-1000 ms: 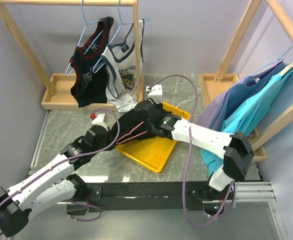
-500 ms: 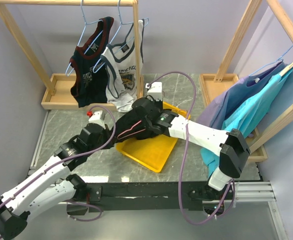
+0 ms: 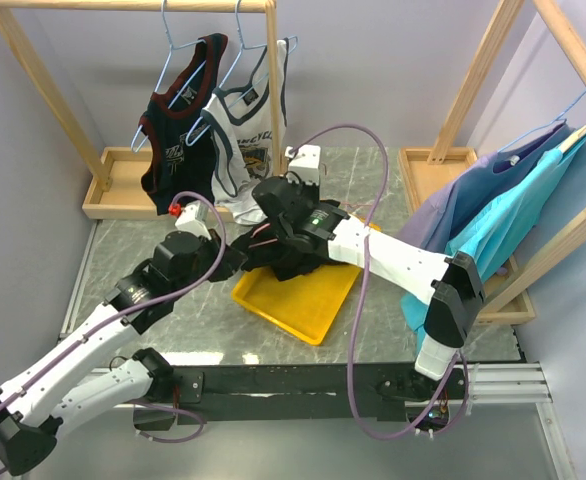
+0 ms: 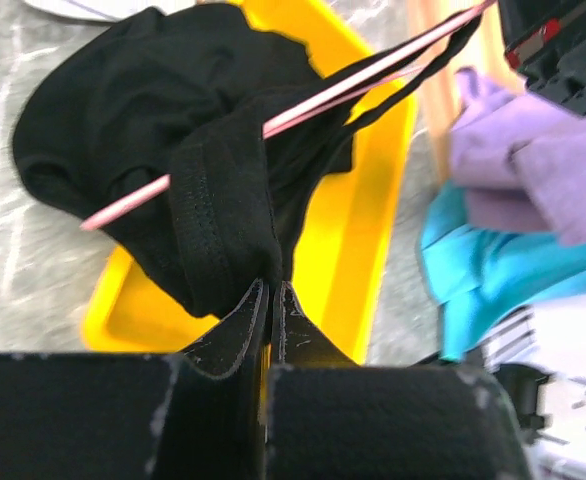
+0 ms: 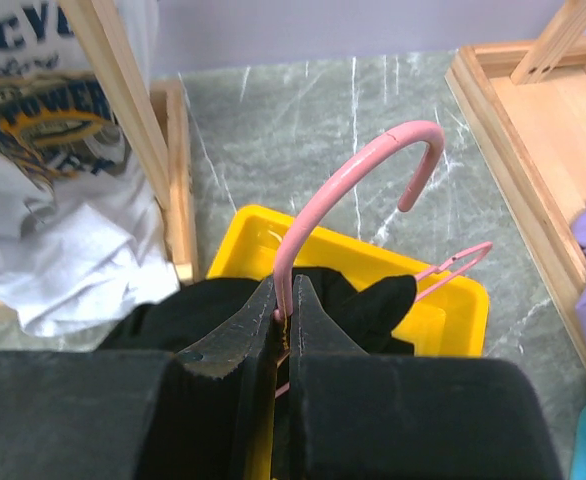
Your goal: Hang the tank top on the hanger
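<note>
Matt cloth tank top [image 4: 123, 110]; glossy hanger [image 5: 413, 132]

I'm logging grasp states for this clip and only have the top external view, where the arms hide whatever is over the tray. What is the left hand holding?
Observer: In the left wrist view, the left hand is pinched shut on a hemmed fold of the black tank top.
Operator: And the right hand, is it on the garment too?
Observer: No. In the right wrist view, the right hand is shut on the pink wire hanger, on the stem just below its hook.
</note>
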`<state>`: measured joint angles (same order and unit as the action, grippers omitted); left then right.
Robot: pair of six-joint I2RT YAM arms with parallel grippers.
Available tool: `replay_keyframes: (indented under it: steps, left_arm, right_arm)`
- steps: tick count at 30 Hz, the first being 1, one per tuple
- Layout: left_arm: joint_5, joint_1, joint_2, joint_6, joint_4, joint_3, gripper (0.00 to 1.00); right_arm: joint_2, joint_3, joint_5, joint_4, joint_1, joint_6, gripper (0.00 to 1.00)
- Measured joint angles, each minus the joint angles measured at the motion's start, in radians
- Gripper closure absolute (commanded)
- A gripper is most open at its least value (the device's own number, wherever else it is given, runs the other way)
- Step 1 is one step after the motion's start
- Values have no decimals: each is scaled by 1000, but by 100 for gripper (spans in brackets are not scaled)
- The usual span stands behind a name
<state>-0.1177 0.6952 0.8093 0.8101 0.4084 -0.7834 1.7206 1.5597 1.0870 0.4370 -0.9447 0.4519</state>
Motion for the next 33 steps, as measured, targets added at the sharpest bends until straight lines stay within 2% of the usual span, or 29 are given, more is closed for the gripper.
replay_keyframes:
  steps: [4, 11, 12, 15, 20, 21, 26, 33]
  left_arm:
    - [-5, 0, 25, 47, -56, -6, 93]
    - [-31, 0, 118, 37, -115, -106, 76]
    - [-32, 0, 136, 28, -121, -129, 64]
    - [-27, 0, 176, -8, -141, -188, 43]
    - [-12, 0, 198, -97, -116, -285, 38]
    - [-11, 0, 198, -122, -102, -314, 41]
    - [20, -3, 192, -292, -24, -438, 43]
    - [100, -4, 201, -487, 125, -441, 42]
  right_arm:
    - [0, 39, 11, 5, -9, -3, 100]
    - [0, 45, 21, 5, -69, -34, 100]
    - [0, 45, 23, 6, -78, -40, 100]
    - [-2, 45, 23, 6, -98, -63, 100]
    - [-40, 45, 8, 6, -100, -126, 100]
    - [-48, 47, 5, 6, -100, -135, 100]
    - [-98, 64, -47, 6, -100, -190, 100]
    - [-164, 70, -100, 22, -100, -225, 100]
